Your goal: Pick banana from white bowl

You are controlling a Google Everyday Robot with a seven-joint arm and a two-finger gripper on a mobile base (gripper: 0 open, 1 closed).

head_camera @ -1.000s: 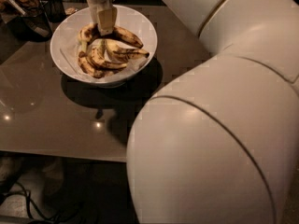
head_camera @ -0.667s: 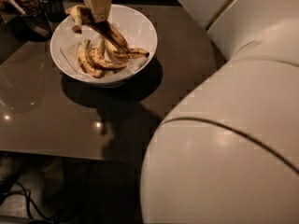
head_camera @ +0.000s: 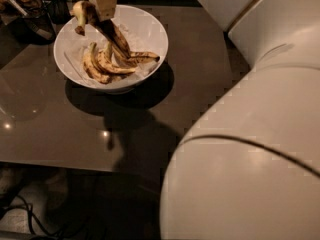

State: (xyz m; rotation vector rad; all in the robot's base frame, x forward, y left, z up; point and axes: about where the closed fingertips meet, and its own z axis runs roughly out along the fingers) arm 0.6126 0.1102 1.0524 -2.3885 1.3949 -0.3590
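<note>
The white bowl point(head_camera: 150, 36) sits at the back left of the dark table. My gripper point(head_camera: 101, 6) hangs over the bowl from the top edge of the view and is shut on the banana point(head_camera: 114, 36), a long dark brown-black one. The banana is lifted out of the pile, tilted, its upper end by the gripper and its lower end still close over the other fruit. Shorter, yellower bananas point(head_camera: 100, 64) lie in the bowl below it.
A dark glass container point(head_camera: 37, 21) stands at the back left beside the bowl. My large white arm point(head_camera: 250, 149) fills the right half of the view. The table's front edge point(head_camera: 60, 166) runs along the lower left, with cables on the floor below.
The gripper has closed on the long dark banana and raised it up out of the pile. The other bananas stay in the bowl.
</note>
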